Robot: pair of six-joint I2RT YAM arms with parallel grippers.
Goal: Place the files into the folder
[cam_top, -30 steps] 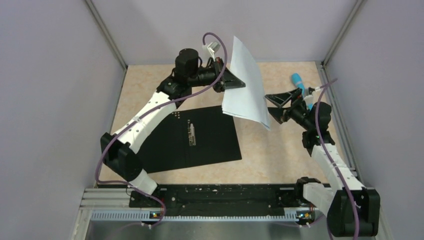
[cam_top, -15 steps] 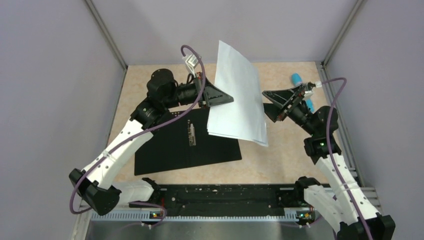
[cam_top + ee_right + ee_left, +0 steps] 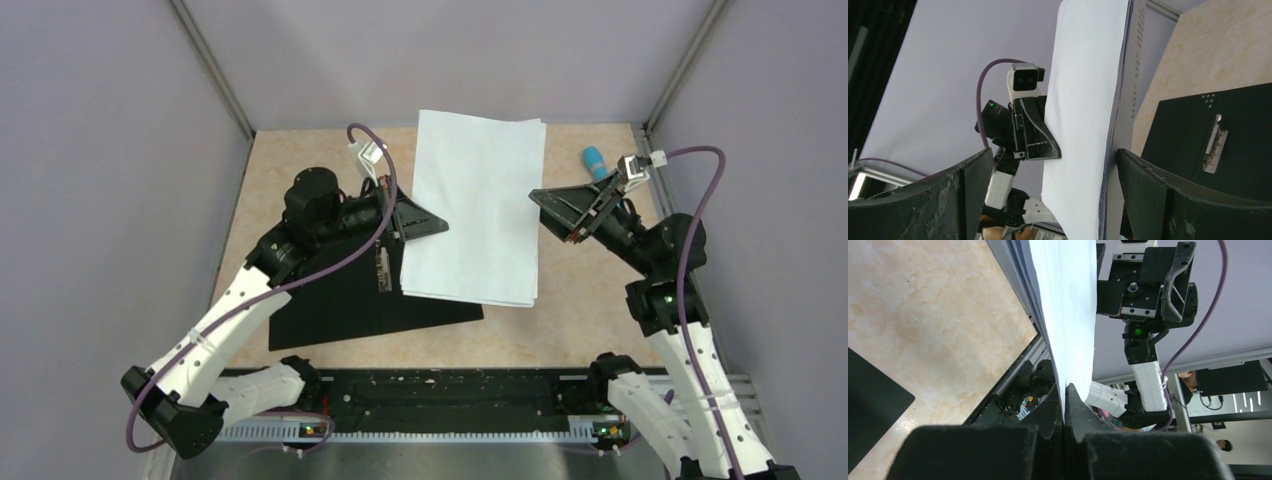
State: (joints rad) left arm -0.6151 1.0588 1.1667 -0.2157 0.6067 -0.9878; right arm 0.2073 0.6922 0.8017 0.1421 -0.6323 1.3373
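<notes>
The files (image 3: 475, 205), a few white sheets, hang in the air above the table, and my left gripper (image 3: 425, 225) is shut on their left edge. In the left wrist view the sheets (image 3: 1068, 315) rise edge-on out of the closed left gripper (image 3: 1064, 390). My right gripper (image 3: 545, 210) stands open at the sheets' right edge. In the right wrist view the files (image 3: 1083, 100) stand between its wide fingers (image 3: 1148, 190) with a gap on the left side only. The folder (image 3: 340, 290) lies open on the table, black side up, with its metal clip (image 3: 382, 265) just left of the sheets.
A blue pen-like object (image 3: 595, 158) lies at the back right of the table, behind the right arm. Grey walls and metal corner posts close in the table on three sides. A black rail (image 3: 430, 390) runs along the near edge between the arm bases.
My left gripper has carried the files left and nearer, turning them from edge-on to face the top camera. My right gripper has risen and come to their right edge.
</notes>
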